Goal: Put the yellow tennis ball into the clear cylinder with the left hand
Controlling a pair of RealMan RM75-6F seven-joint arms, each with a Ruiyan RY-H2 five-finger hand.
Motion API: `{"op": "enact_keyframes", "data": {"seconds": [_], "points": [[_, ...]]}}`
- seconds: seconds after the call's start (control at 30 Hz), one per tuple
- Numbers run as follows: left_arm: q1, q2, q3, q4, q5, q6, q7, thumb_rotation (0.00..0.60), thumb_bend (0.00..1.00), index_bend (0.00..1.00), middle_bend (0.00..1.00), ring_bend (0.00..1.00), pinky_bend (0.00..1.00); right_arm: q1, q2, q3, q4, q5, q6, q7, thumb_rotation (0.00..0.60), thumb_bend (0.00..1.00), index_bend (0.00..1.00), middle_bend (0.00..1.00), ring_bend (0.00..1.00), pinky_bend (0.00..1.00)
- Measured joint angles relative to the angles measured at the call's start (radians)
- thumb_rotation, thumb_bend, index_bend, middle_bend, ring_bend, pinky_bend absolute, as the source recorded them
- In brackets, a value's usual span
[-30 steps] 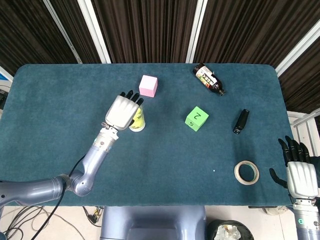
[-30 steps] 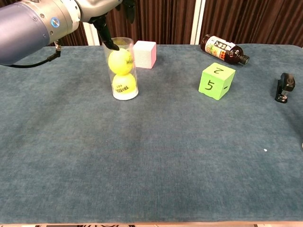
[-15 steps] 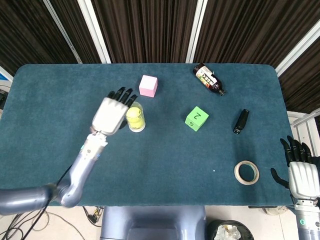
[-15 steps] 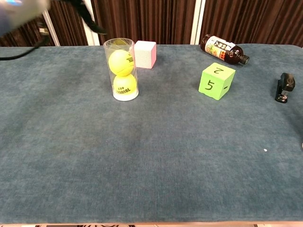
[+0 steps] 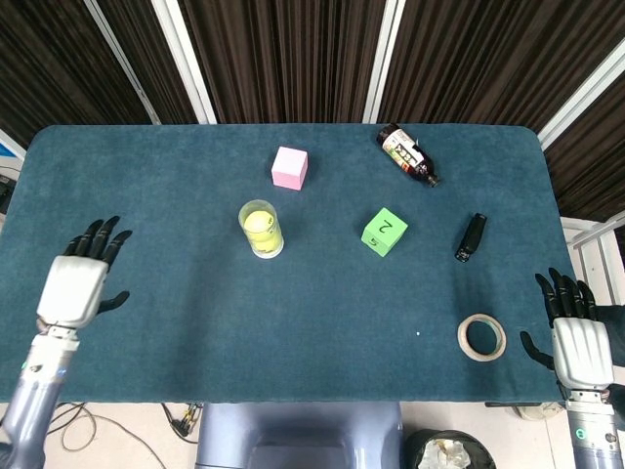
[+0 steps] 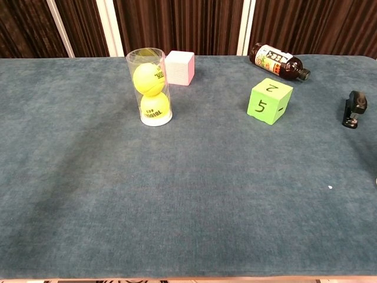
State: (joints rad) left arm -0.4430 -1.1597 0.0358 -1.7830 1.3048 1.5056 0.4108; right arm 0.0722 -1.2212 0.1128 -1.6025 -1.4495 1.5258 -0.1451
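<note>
Blue table [image 5: 146,176]; both hands [image 5: 73,288] [image 5: 581,344] empty, fingers spread; green cube [image 6: 270,101] marked "5", "2".

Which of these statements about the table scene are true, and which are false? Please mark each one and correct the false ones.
1. The clear plastic cylinder stands upright with two yellow tennis balls stacked inside. True.
2. The left hand grips the cylinder. False: it is open near the left edge of the table, far from the cylinder.
3. The dark brown glass bottle lies on its side. True.
4. The green foam cube shows the numbers 3 and 6. False: it shows 2 and 5.
5. The pink cube sits inside the roll of tape. False: it sits beside the cylinder, across the table from the tape.
</note>
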Motion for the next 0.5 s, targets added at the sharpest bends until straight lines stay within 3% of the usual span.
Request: {"op": "enact_keyframes", "data": {"seconds": [0.2, 0.5], "points": [[0.111, 0.014, 0.06, 0.113, 0.097, 0.039, -0.123, 0.6, 0.05, 0.17, 0.03, 0.01, 0.17, -0.001, 0.004, 0.001, 0.0, -0.003, 0.004, 0.009, 0.6, 0.35, 0.09, 0.0, 0.0, 0.0], [0.148, 0.009, 0.038, 0.157, 0.106, 0.013, -0.163, 0.6, 0.05, 0.17, 0.02, 0.0, 0.11, -0.003, 0.01, 0.002, -0.005, -0.007, 0.01, 0.016, 0.6, 0.35, 0.09, 0.0, 0.0, 0.0]]}}
